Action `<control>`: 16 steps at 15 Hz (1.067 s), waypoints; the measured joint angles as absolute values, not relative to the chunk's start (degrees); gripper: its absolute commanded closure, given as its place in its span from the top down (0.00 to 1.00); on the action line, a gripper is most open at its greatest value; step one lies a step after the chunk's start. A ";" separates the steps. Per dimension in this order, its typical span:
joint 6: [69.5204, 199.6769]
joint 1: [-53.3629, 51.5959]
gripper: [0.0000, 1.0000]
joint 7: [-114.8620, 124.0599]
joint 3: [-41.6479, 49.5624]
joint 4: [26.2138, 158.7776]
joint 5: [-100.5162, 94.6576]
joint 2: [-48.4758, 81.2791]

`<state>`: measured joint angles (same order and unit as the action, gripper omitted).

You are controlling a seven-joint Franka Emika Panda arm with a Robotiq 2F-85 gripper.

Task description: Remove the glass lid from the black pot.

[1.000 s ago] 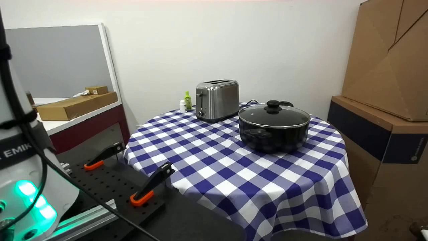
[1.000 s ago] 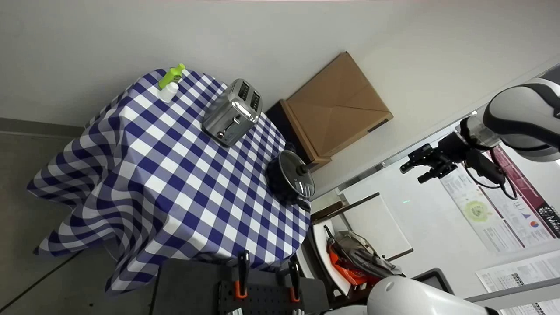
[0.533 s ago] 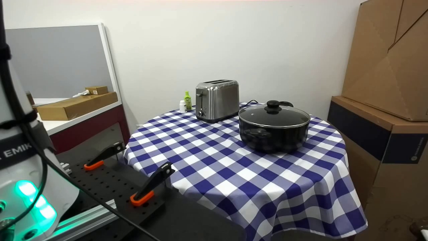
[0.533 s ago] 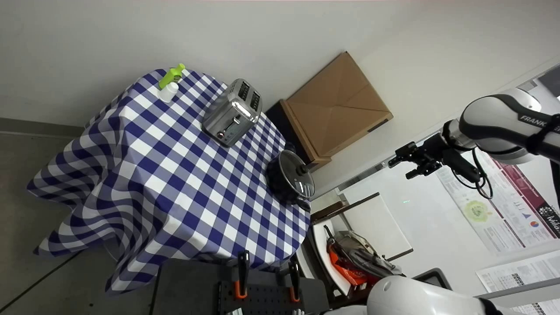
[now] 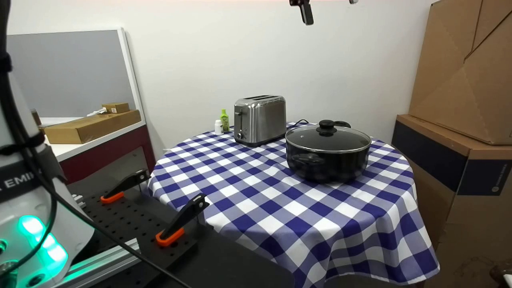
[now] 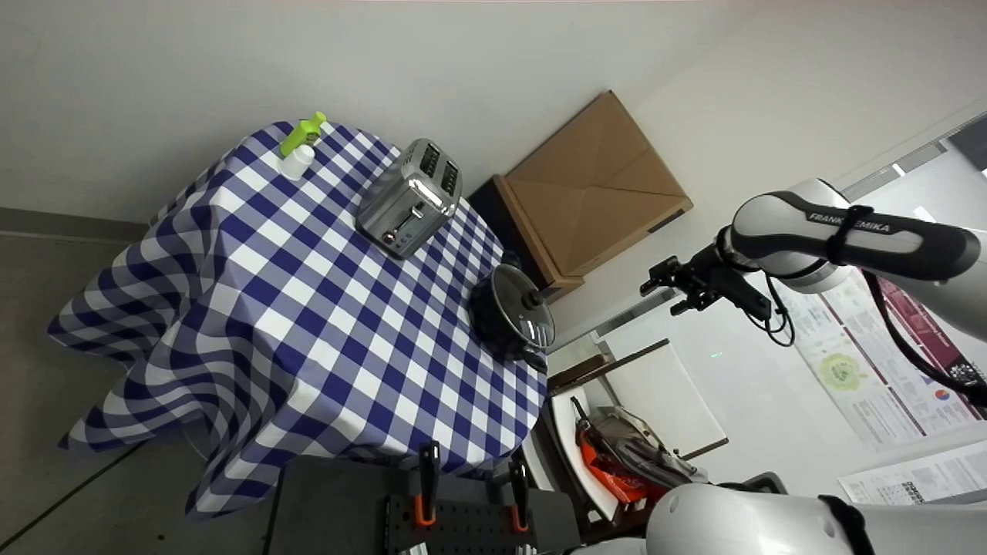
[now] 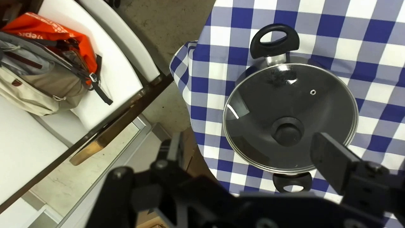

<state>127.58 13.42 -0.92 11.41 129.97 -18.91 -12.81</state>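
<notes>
The glass lid (image 5: 308, 139) lies flat on the black pot (image 5: 334, 166), its black knob (image 5: 327, 127) pointing up. Lid (image 6: 515, 293) and pot (image 6: 487, 320) also show in an exterior view. In the wrist view the lid (image 7: 272, 98) covers the pot, whose two handles stick out; the upper pot handle (image 7: 289, 44) is fully seen. My gripper (image 6: 661, 300) is open and empty, well above the pot and touching nothing. Its fingertips enter at the top edge of an exterior view (image 5: 330, 11). In the wrist view the open fingers (image 7: 248, 139) stand wide apart, the right one overlapping the lid's lower right.
A silver toaster (image 5: 260, 120) stands on the checked tablecloth (image 5: 256, 196), left of the pot. A white bottle (image 5: 218, 127) and a green bottle (image 5: 225, 120) are beyond it. Large cardboard boxes (image 5: 464, 80) stand right of the table. Two black clamps (image 5: 184, 218) rise from the robot's mount.
The arm and gripper have swung toward the table, and the fingertips have come into view above the pot. The gripper stays open. Lid, pot and toaster have not moved.
</notes>
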 measured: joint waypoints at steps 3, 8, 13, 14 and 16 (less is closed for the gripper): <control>130.04 13.31 1.00 -0.88 11.43 126.70 -18.49 -6.86; 131.27 12.50 1.00 -0.88 10.97 120.21 -17.38 2.09; 131.35 11.39 1.00 -0.89 10.19 114.62 -16.34 10.29; 131.35 11.26 1.00 -0.90 10.06 113.60 -15.93 11.83; 131.32 11.03 1.00 -0.96 9.80 111.81 -15.18 14.73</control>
<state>131.32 11.03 -0.96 9.80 111.81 -15.18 14.73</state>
